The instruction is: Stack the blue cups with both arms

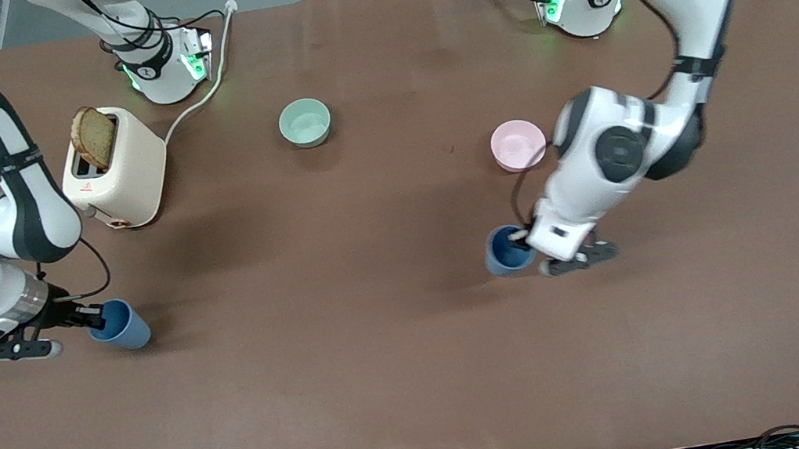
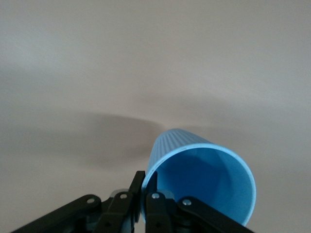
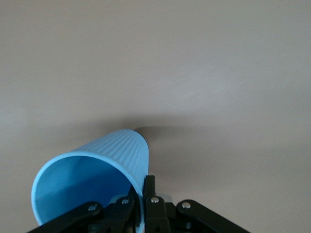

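Two matte blue ribbed tapered cups are held apart over my brown table: one (image 1: 120,324) near the edge at my right arm's end, one (image 1: 508,250) toward my left arm's end. My right gripper (image 1: 90,317) is pinched narrow on the first cup's rim; my left gripper (image 1: 526,239) pinches the second cup's rim (image 2: 150,180) likewise.

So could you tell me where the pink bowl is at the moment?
In the front view, the pink bowl sits on the table toward the left arm's end, farther from the camera than the blue cup in the left gripper.
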Robot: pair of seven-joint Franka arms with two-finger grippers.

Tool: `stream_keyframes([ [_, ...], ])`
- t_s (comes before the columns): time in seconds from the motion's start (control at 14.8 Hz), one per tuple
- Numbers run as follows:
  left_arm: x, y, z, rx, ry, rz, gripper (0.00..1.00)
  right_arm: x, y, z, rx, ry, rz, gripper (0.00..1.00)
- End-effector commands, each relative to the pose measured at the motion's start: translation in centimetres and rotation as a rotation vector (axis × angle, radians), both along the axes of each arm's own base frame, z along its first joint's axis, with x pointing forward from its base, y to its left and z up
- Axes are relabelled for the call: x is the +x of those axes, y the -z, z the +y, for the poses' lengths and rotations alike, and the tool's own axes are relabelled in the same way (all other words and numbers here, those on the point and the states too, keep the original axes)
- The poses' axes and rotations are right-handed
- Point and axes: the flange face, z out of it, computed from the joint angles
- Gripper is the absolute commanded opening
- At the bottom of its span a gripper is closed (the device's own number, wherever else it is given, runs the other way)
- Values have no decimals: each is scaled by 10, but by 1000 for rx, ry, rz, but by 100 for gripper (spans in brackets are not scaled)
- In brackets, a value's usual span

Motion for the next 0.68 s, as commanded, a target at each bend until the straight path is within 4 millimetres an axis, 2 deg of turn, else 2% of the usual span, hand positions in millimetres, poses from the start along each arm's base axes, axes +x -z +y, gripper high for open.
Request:
stream_keyframes([
  [0.0, -16, 14, -70, -17, -56, 36, 0, -13, -46, 81, 35, 66, 45, 2],
  [0.14, -34, 26, -111, -21, -82, 58, 0, -19, -54, 120, 39, 113, 79, 2],
  [0.27, -47, 38, -138, -23, -69, 68, 0, -26, -62, 167, 40, 122, 88, 2],
  [0.47, -54, 59, -144, -11, -59, 88, 2, -43, -69, 245, 41, 185, 97, 1],
  [0.54, -55, 62, -145, -9, -56, 92, 5, -48, -68, 263, 41, 197, 100, 1],
  [0.61, -55, 61, -145, -11, -58, 92, 16, -51, -69, 279, 44, 209, 98, 1],
])
